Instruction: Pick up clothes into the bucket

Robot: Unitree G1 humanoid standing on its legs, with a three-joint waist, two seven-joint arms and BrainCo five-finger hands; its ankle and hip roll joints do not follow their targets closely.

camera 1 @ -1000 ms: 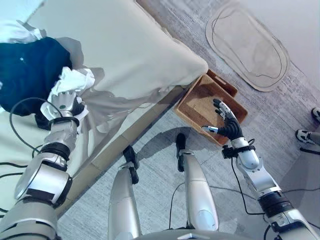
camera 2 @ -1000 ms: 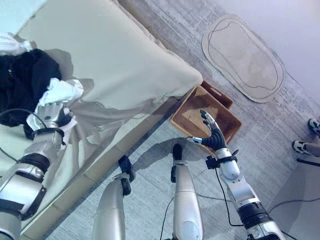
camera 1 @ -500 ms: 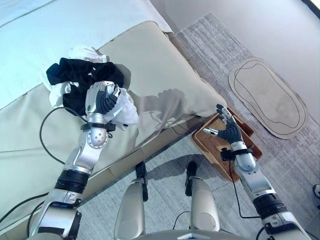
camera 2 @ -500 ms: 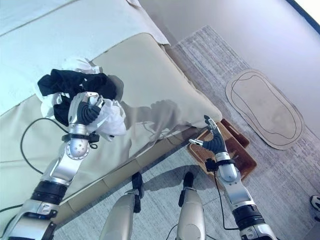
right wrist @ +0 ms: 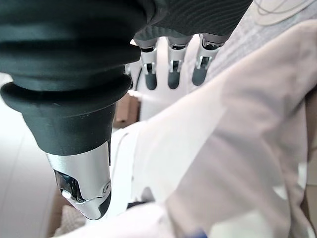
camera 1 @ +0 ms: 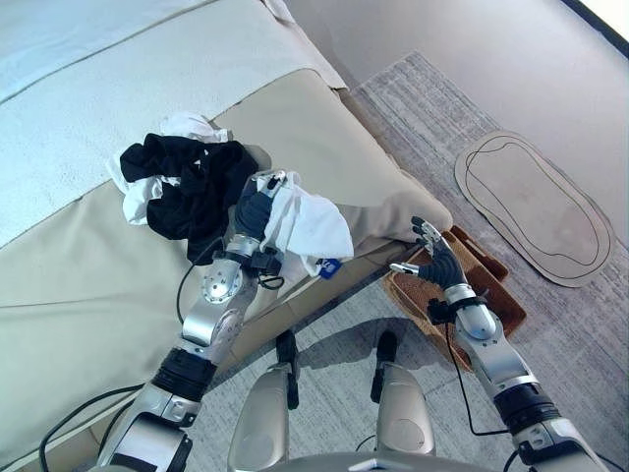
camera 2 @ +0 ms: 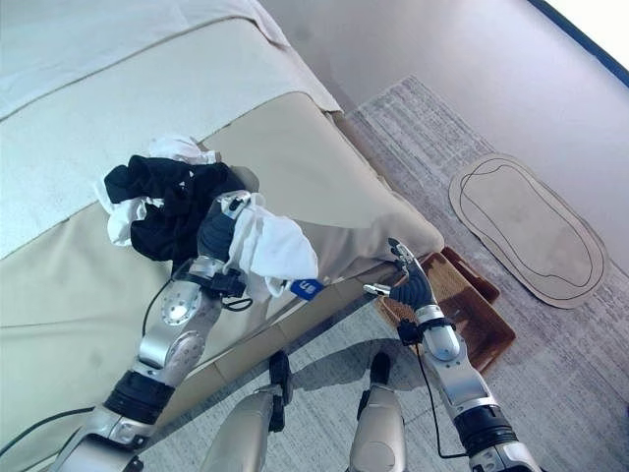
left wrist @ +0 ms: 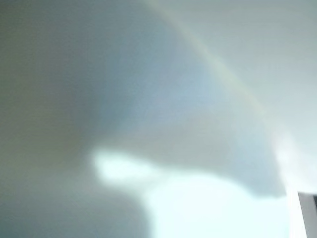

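White garment [camera 1: 307, 222] bunched in the left hand [camera 1: 257, 208], fingers curled round the cloth, held up over the beige bed [camera 1: 98, 285] near its corner edge. A small blue tag [camera 1: 328, 265] hangs at the garment's lower edge. Pile of black and white clothes [camera 1: 182, 182] sits on the bed just behind the left hand, apart from the held piece. Wicker basket [camera 1: 486, 295] (brown, rectangular) on the grey rug [camera 1: 432, 108], right beside the bed's corner. Right hand [camera 1: 435, 262] hovers above the basket's end by the bed, fingers spread and straight, holding nothing. Oval mat [camera 1: 536, 202] lies on the floor further out, a little apart from the basket. Left wrist view is just blurred pale cloth, nothing readable.
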